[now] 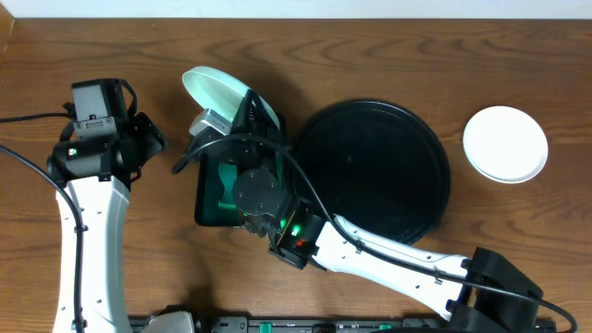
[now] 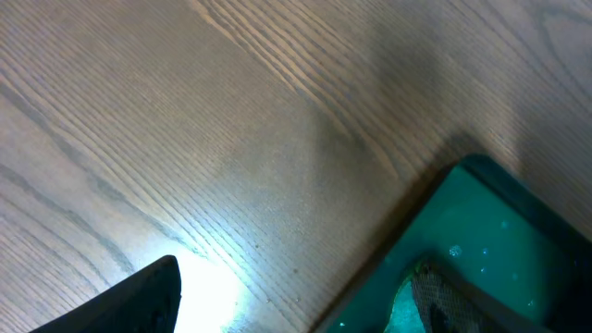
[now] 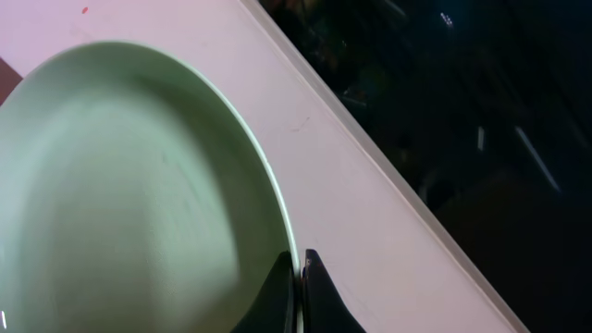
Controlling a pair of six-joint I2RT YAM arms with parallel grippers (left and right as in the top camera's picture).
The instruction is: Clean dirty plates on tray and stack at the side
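Clamping the rim of one pale green plate (image 1: 217, 88) in the right jaws, tilting it over the green tray (image 1: 220, 190), probably keeping drips off the surface (image 1: 370, 55). Holding the left jaws low beside that tray, spread open. Counting two plates, this one and a white plate (image 1: 505, 143) lying well right of the black tray (image 1: 379, 166), and two trays

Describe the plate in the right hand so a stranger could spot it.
Find the round black tray mid-table. Just left of it, by the green tray, the right hand pinches a plate by its rim. It alone is tilted in the air and mint-tinted; the white plate at far right lies flat.
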